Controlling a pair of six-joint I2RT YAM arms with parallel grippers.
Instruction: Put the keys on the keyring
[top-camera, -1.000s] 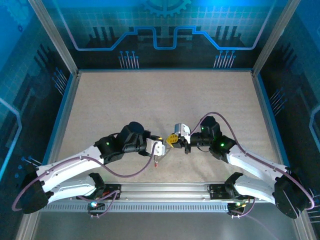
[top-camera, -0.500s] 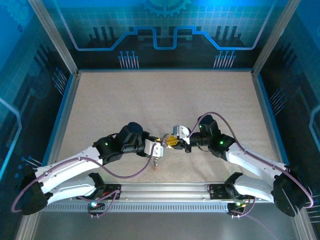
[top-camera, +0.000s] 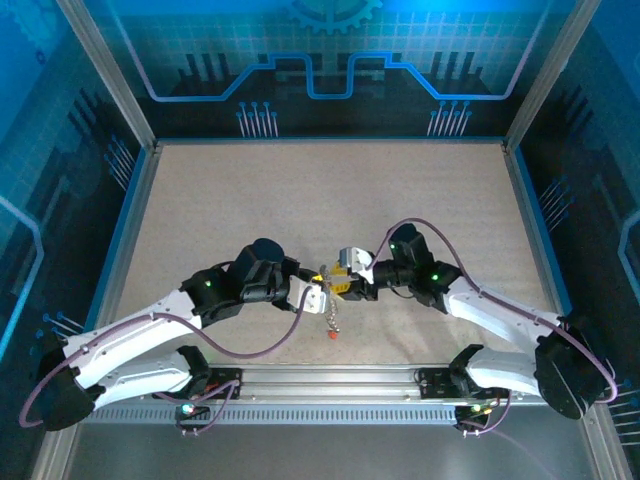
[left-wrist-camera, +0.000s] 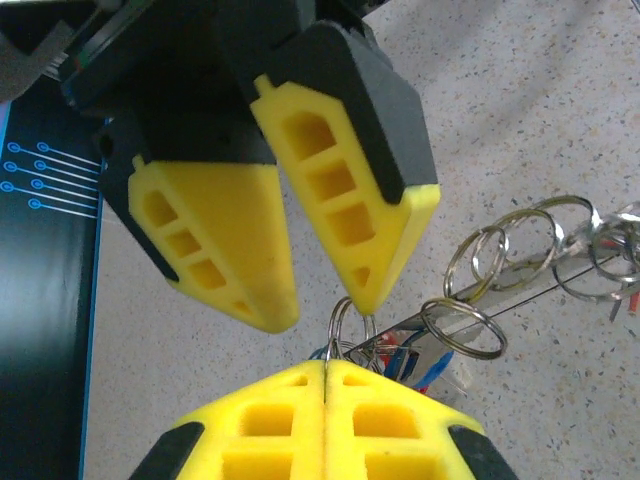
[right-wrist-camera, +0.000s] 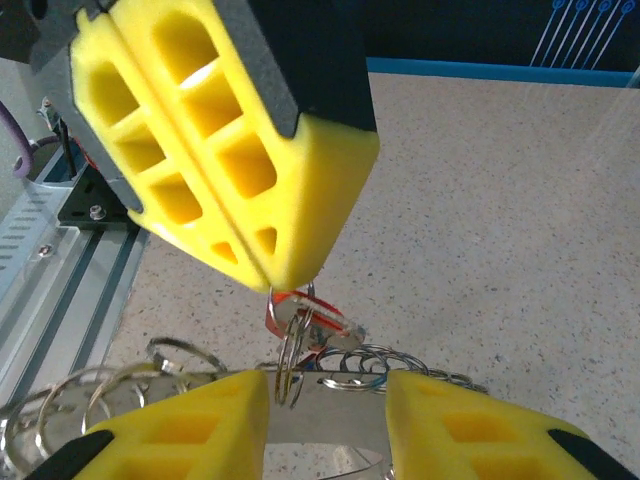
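Observation:
My left gripper (left-wrist-camera: 328, 365) is shut on the keyring (left-wrist-camera: 345, 318), a thin grey ring standing out from between its pads. In the right wrist view the keyring (right-wrist-camera: 290, 352) hangs edge-on under the left fingers (right-wrist-camera: 225, 160), with a red-headed key (right-wrist-camera: 312, 318) on it. More of the keys (left-wrist-camera: 425, 362), red and blue, sit behind the left pads. My right gripper (right-wrist-camera: 325, 405) is open, its fingers on either side of the ring's lower end without touching it. From above, the left gripper (top-camera: 315, 296) and the right gripper (top-camera: 345, 282) meet tip to tip, and the bunch (top-camera: 330, 320) dangles below.
Several small split rings (left-wrist-camera: 505, 250) are threaded on a shiny metal strip (left-wrist-camera: 520, 272) beside the keys. The speckled table (top-camera: 300, 200) stretches away behind the grippers. A metal rail (top-camera: 330, 380) runs along the near edge.
The right gripper has opened and stayed close to the left gripper. The bunch of keys now dangles lower and further right under the left gripper, which stays shut.

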